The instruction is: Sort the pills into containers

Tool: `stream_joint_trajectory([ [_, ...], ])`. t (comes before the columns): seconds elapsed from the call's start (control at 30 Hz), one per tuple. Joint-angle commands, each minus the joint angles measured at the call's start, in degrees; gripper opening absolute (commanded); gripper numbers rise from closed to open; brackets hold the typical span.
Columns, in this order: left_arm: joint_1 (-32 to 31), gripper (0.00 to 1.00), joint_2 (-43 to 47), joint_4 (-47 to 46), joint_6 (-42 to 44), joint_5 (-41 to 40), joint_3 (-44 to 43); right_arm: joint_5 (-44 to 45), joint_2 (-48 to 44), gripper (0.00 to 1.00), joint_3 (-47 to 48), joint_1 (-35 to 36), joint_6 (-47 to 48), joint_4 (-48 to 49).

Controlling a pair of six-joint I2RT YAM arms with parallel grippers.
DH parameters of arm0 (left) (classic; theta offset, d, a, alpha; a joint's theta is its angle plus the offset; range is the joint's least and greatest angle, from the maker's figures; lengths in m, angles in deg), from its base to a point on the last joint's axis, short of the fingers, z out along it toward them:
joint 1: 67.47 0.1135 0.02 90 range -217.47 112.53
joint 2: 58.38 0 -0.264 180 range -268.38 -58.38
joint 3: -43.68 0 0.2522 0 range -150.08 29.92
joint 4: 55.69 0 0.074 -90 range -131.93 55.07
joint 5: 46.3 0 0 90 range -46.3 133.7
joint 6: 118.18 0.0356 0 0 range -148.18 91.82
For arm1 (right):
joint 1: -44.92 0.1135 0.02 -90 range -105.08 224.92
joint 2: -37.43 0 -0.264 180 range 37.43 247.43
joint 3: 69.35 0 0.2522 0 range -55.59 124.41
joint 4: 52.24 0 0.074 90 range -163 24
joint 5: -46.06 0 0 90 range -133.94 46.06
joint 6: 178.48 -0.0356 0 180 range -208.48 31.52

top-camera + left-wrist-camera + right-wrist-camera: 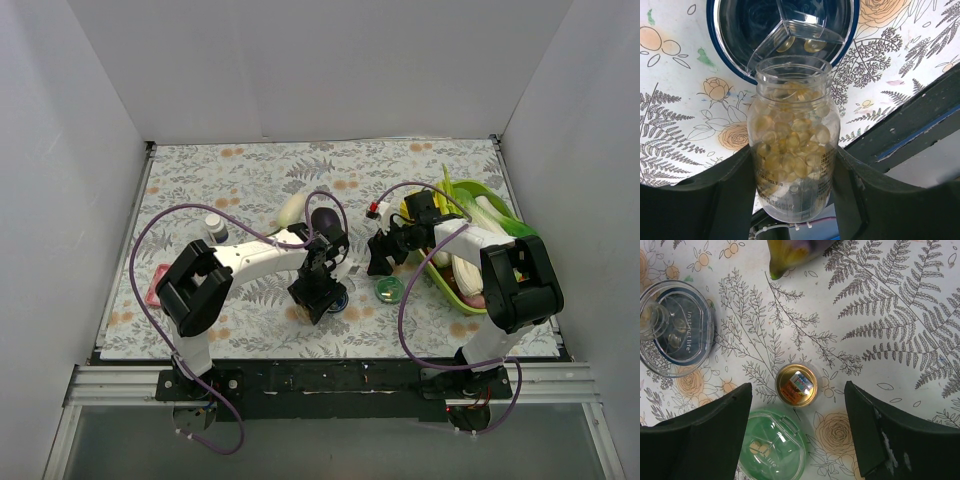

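Observation:
My left gripper (792,172) is shut on a clear uncapped bottle (790,200) full of yellow pills (790,145). The bottle's mouth tips over the round blue tin (722,45), whose clear divided lid stands open; two pills (812,46) lie inside. From above, the left gripper (320,292) hangs over that blue tin (338,299). My right gripper (797,390) is open above the bottle's yellowish cap (796,385), which lies on the table. The green tin (772,450) sits just beside the cap, two pills (757,449) showing inside. The right gripper (381,262) hovers behind the green tin (389,290).
A lime-green vegetable tray (497,222) stands at the right. An eggplant (325,218) and a pale vegetable (292,208) lie behind the grippers. A small white bottle (215,227) and a pink item (154,287) sit at the left.

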Motion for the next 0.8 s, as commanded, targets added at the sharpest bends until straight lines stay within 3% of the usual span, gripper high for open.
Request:
stream_joint_trajectory([
  [0.0, -0.35, 0.0, 3.63, -1.68, -0.98, -0.73, 0.78, -1.67, -1.39, 0.82, 0.52, -0.22, 0.9, -0.12],
  [0.43, -0.35, 0.0, 15.48, -13.18, -2.65, 0.23, 12.02, -4.57, -2.62, 0.83, -0.27, -0.22, 3.97, -0.91],
  [0.7, -0.44, 0.0, 32.53, -33.39, -0.55, 1.11, 27.84, -6.6, -4.64, 0.84, -1.07, -0.13, 7.83, -1.88],
  [0.77, -0.44, 0.0, 40.43, -43.27, -0.27, 1.2, 32.23, -5.99, -6.22, 0.84, -1.59, -0.13, 9.42, -1.18],
])
